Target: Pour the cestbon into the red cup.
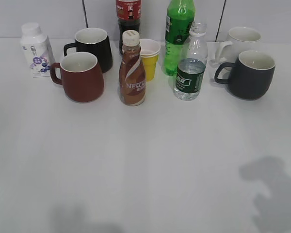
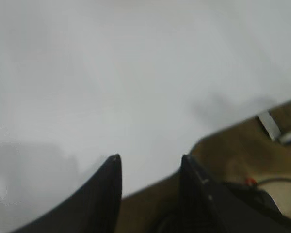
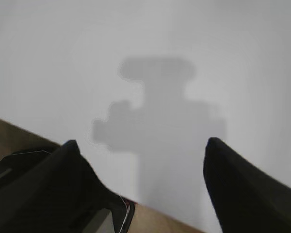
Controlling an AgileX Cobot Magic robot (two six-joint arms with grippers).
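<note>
The cestbon bottle (image 1: pixel 190 65) stands upright at the back of the white table, clear with a dark green label, about half full, no cap. The red cup (image 1: pixel 80 76) stands to its left, handle pointing left, white inside. The brown Nescafe bottle (image 1: pixel 132 71) stands between them. Neither gripper shows in the exterior view, only their shadows at the bottom. In the left wrist view my left gripper (image 2: pixel 150 162) is open and empty over the table's edge. In the right wrist view my right gripper (image 3: pixel 140 145) is wide open and empty above the bare table top.
A black mug (image 1: pixel 93 47), a small yellow cup (image 1: pixel 149 59), a tall green bottle (image 1: pixel 177 34) and a cola bottle (image 1: pixel 128 19) stand in the back row. A white yoghurt bottle (image 1: pixel 36 50) is at the far left. A dark mug (image 1: pixel 250 74) and a white mug (image 1: pixel 238 41) are at the right.
</note>
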